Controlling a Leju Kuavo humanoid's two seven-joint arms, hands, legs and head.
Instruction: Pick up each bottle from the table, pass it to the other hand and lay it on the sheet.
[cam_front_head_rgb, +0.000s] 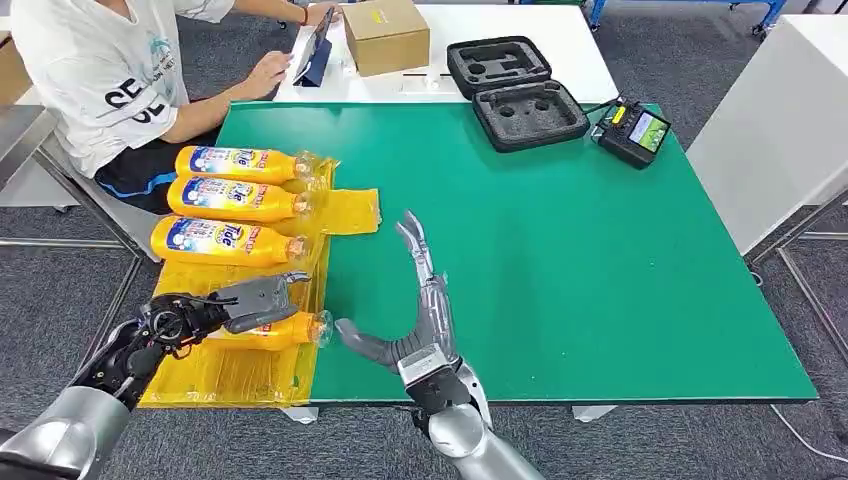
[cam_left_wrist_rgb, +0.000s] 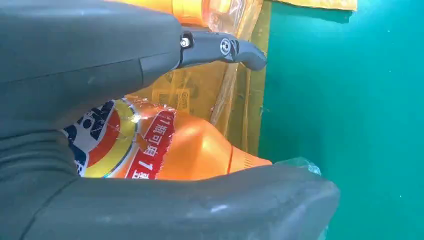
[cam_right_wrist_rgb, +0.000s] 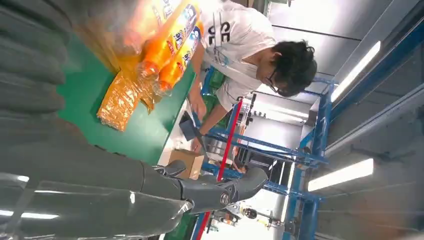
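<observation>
Bottles: four, all orange, all lying on the yellow sheet (cam_front_head_rgb: 345, 212) at the mat's 9 o'clock edge, caps toward 3 o'clock. Three in a tight row at the far end: first (cam_front_head_rgb: 240, 163), second (cam_front_head_rgb: 238, 198), third (cam_front_head_rgb: 225, 241), each just beside the next. Fourth bottle (cam_front_head_rgb: 285, 331) nearer, at 7 o'clock, apart from the row, cap near the sheet's inner edge.

Left hand (cam_front_head_rgb: 258, 301) over the fourth bottle, thumb and fingers open around its body; confirmed in the left wrist view, label and shoulder (cam_left_wrist_rgb: 200, 150) showing between thumb and finger.

Right hand (cam_front_head_rgb: 415, 320) at 6 o'clock over bare green mat (cam_front_head_rgb: 560, 250), just beside the fourth bottle's cap, fingers spread and straight, thumb out toward 9 o'clock, holding nothing.

Open room: wide bare mat from centre to the 3 o'clock and 5 o'clock edges. Sheet overhangs the table's near edge at 7 o'clock.

Far edge, 12 to 1 o'clock: one open black foam case (cam_front_head_rgb: 515, 92), one controller (cam_front_head_rgb: 632, 131) with a lit screen. Beyond, on the white table (cam_front_head_rgb: 560, 40): one cardboard box (cam_front_head_rgb: 385, 35). One person (cam_front_head_rgb: 100, 70) seated at 10 o'clock, close to the sheet's far corner, hands on a tablet (cam_front_head_rgb: 318, 45).
</observation>
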